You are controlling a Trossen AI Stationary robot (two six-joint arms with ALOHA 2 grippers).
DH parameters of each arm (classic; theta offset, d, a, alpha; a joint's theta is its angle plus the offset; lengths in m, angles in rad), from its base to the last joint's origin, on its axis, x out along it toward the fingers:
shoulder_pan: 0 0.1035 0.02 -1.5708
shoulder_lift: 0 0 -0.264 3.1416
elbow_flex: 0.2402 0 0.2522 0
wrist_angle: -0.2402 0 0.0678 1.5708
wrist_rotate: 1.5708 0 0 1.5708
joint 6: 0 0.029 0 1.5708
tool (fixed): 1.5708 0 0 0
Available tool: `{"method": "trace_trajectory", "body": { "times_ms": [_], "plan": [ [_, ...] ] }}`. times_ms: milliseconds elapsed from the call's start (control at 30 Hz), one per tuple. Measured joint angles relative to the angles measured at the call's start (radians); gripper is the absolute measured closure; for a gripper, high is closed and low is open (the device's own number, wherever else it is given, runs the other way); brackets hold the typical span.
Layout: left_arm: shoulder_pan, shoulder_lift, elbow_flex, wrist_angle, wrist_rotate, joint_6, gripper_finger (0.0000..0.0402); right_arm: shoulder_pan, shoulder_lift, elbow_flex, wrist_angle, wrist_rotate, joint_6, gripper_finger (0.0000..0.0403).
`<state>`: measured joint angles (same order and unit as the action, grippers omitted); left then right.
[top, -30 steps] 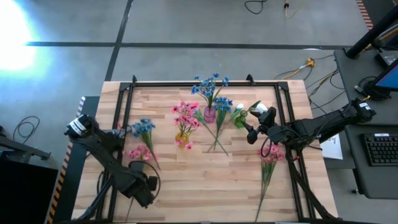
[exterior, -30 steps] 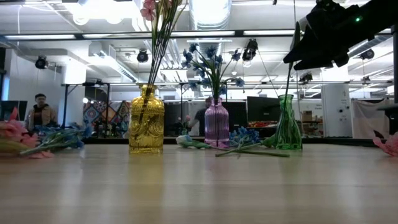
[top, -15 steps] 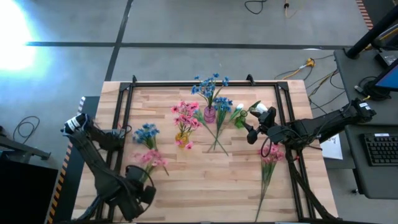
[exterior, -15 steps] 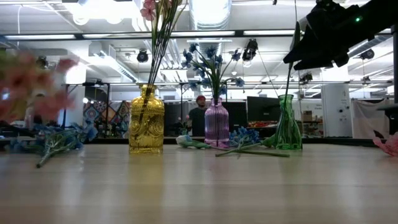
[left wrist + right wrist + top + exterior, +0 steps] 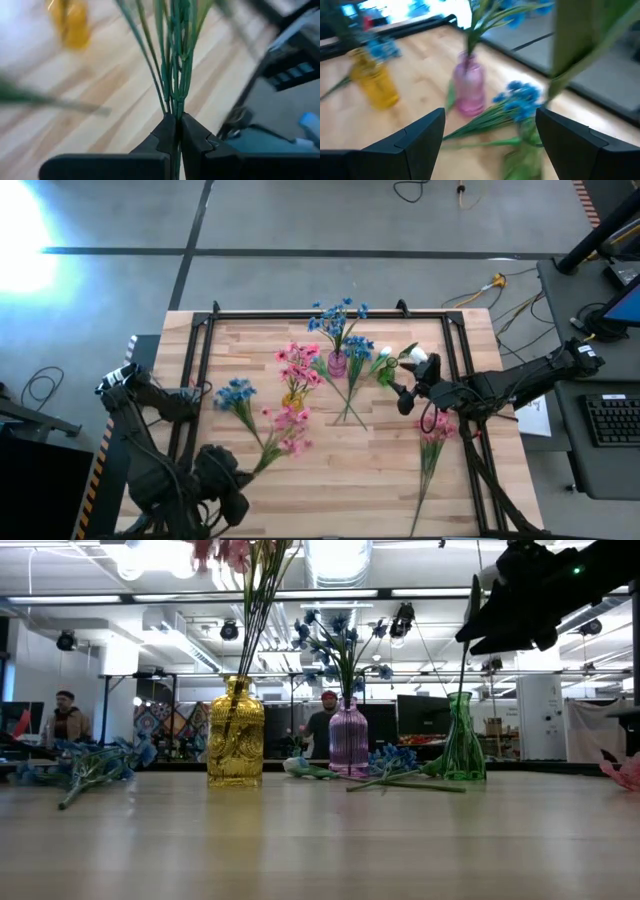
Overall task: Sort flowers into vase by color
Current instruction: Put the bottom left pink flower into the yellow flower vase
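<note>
**Pink spray is light and floppy, so I grab low on the stems**

My left gripper [image 5: 176, 131] is pinching the pink spray [image 5: 287, 429] stem ends, blossoms hanging over mid-bench near the yellow vase [image 5: 292, 397]. Right gripper [image 5: 402, 396] is spread beside the green vase [image 5: 462, 740]. The stems look thin and slippery to me.

Pale matt wooden plank table [image 5: 330, 455], glossy ribbed glass vases [image 5: 236, 735], matt black plastic tool [image 5: 175, 131] fingers
</note>
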<state>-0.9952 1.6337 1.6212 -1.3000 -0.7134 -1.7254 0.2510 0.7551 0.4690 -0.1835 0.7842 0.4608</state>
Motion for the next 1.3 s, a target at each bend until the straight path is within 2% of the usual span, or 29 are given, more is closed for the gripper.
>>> {"method": "trace_trajectory", "body": {
  "times_ms": [67,167,233,367,600,700,800,900,1100,1300],
  "plan": [
    [0.012,0.000,-0.002,0.079,-0.055,0.132,0.0401,0.000,0.000,0.000,0.002,-0.098,0.000,0.0101],
    [0.026,0.000,-0.016,0.247,-0.084,0.406,0.0401,0.005,0.006,0.000,0.011,-0.227,0.000,0.0101],
    [0.028,0.001,-0.022,0.359,-0.104,0.574,0.0401,0.019,0.012,0.000,0.021,-0.281,0.000,0.0101],
    [0.037,0.001,-0.025,0.523,-0.207,0.855,0.0401,0.065,0.038,-0.001,0.099,-0.369,-0.019,0.0101],
    [0.137,0.016,-0.027,0.715,-0.227,1.234,0.0401,0.176,0.169,-0.001,0.454,-0.403,-0.185,0.0101],
    [0.208,0.048,-0.029,0.782,-0.139,1.377,0.0401,0.205,0.247,-0.001,0.626,-0.402,-0.266,0.0101],
    [0.265,0.082,-0.029,0.855,-0.031,1.489,0.0401,0.223,0.317,-0.001,0.769,-0.400,-0.325,0.0101],
    [0.301,0.114,-0.031,0.911,0.034,1.557,0.0401,0.240,0.368,-0.001,0.861,-0.399,-0.362,0.0101],
    [0.310,0.146,-0.072,1.053,0.045,1.654,0.0401,0.291,0.484,-0.001,1.069,-0.400,-0.484,0.0101],
    [0.321,0.129,-0.195,1.255,0.039,1.672,0.0401,0.323,0.602,0.030,1.244,-0.400,-0.584,0.0101]
  ]
}}
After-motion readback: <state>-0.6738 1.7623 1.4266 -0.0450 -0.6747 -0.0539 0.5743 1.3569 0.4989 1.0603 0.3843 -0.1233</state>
